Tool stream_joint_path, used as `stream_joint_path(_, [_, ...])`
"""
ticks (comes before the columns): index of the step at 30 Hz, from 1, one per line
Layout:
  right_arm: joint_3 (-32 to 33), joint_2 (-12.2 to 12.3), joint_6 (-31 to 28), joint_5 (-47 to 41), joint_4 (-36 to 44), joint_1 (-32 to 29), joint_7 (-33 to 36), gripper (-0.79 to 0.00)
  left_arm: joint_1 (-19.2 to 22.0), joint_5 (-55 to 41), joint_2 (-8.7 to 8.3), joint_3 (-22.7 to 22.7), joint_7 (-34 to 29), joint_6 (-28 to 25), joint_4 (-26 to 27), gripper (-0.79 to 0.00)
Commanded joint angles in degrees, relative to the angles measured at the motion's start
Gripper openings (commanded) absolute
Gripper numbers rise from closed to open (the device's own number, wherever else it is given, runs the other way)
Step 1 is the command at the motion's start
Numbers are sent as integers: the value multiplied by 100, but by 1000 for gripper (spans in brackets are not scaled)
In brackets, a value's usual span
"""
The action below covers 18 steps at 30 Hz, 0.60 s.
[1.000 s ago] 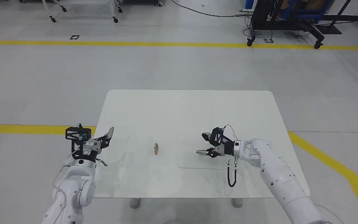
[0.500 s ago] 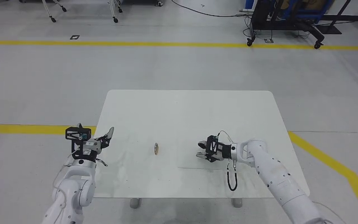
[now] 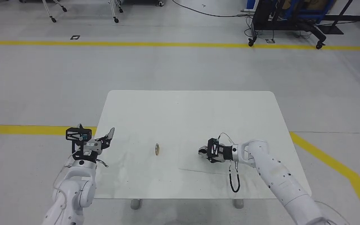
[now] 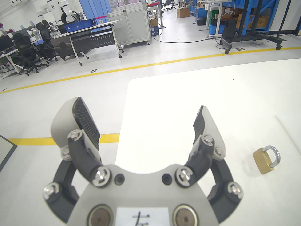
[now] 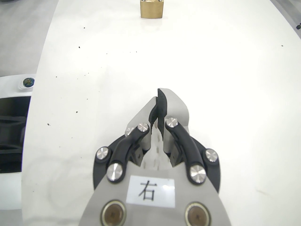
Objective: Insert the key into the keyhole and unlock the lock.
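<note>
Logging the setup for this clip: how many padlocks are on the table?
1. The brass padlock stands upright in the left part of the table. Nothing there could hide another.

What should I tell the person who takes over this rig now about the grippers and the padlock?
Left gripper: open, empty, at the table's left edge.
Right gripper: shut, low over the table, pointing at the padlock; I cannot tell if it holds a key.
Padlock: upright left of the table's middle, apart from both grippers, shackle closed.
Done: nothing on the lock. Left: insert key, turn, unlock.
</note>
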<state>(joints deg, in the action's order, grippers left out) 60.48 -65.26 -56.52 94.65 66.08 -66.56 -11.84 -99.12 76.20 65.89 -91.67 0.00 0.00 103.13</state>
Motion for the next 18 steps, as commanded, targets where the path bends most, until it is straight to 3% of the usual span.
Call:
stream_joint_path(1, [3,14,32,36,20,-8,-45,-785,0,0,0,0,0,0,0,0])
stream_joint_path(18, [78,109,421,84,160,44,-82,-785,0,0,0,0,0,0,0,0])
